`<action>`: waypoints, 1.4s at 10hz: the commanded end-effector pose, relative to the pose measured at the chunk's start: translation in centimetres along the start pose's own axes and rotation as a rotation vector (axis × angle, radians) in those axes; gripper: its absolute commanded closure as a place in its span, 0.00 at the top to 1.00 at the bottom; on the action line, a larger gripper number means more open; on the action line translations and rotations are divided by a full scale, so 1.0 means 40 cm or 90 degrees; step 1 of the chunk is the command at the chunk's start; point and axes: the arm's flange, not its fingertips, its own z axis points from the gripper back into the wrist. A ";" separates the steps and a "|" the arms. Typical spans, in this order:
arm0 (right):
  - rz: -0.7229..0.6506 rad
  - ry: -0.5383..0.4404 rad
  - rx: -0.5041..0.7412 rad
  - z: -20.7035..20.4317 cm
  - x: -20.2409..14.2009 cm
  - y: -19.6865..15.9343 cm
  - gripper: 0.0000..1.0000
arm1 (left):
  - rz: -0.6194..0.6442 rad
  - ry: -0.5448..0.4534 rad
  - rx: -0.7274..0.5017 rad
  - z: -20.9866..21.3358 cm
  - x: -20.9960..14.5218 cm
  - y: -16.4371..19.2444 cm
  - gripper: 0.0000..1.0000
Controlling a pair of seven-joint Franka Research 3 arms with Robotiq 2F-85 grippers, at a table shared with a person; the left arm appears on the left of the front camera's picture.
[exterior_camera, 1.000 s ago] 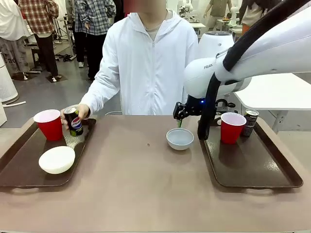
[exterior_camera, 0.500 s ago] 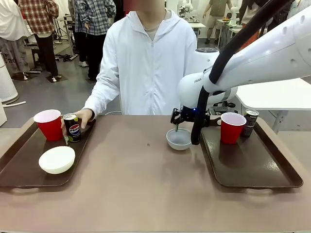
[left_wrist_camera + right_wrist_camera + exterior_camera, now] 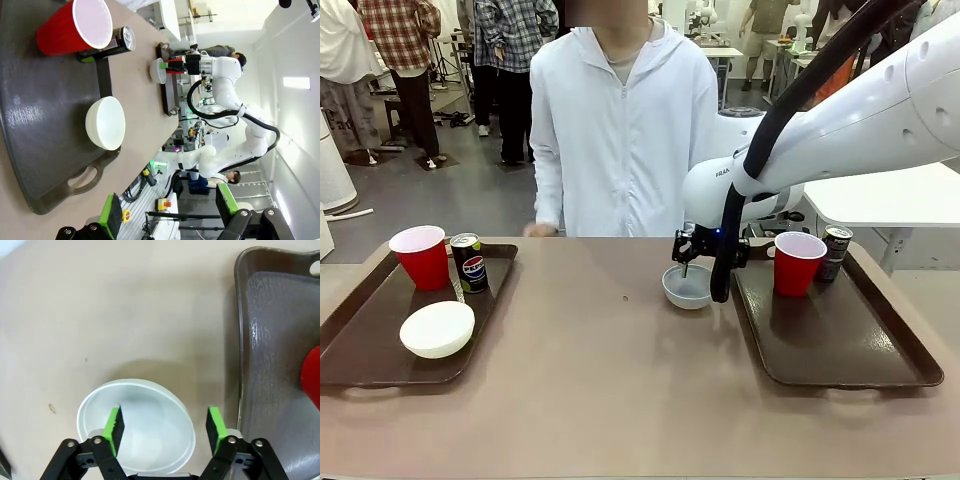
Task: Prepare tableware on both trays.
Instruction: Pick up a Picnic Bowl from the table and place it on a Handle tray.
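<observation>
A pale grey-blue bowl (image 3: 690, 285) (image 3: 136, 427) sits on the bare table just left of the right tray (image 3: 840, 340). My right gripper (image 3: 686, 262) (image 3: 165, 427) is down at the bowl and open. One finger is inside the bowl, the other outside its rim on the tray side. A red cup (image 3: 798, 262) and a can (image 3: 836, 252) stand on the right tray. The left tray (image 3: 360, 350) (image 3: 40, 140) holds a red cup (image 3: 420, 256), a can (image 3: 470, 262) and a white bowl (image 3: 437, 328). My left gripper (image 3: 167, 212) hangs open off to the side of that tray.
A person in a white jacket (image 3: 620, 130) stands at the far side of the table, one hand (image 3: 535, 230) at its edge. The brown table (image 3: 600, 380) between the trays is bare except for the grey-blue bowl. Other people and tables show in the background.
The person set the can on the left tray and drew the hand back. My right gripper moved left and down over the grey-blue bowl's rim.
</observation>
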 end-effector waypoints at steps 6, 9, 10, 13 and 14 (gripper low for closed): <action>-0.004 -0.001 0.004 0.003 0.003 -0.023 0.00 | -0.004 -0.007 -0.010 0.002 -0.001 -0.006 1.00; -0.002 0.001 0.028 0.017 -0.024 -0.050 0.00 | -0.004 -0.007 -0.010 0.002 -0.001 -0.006 1.00; 0.023 -0.001 0.033 0.033 -0.046 -0.053 0.00 | -0.004 -0.007 -0.010 0.002 -0.001 -0.006 1.00; 0.127 0.032 0.058 0.211 -0.240 -0.095 0.00 | -0.004 -0.007 -0.010 0.002 -0.001 -0.006 1.00; 0.142 0.033 0.064 0.260 -0.295 -0.126 0.00 | -0.004 -0.007 -0.010 0.002 -0.001 -0.006 1.00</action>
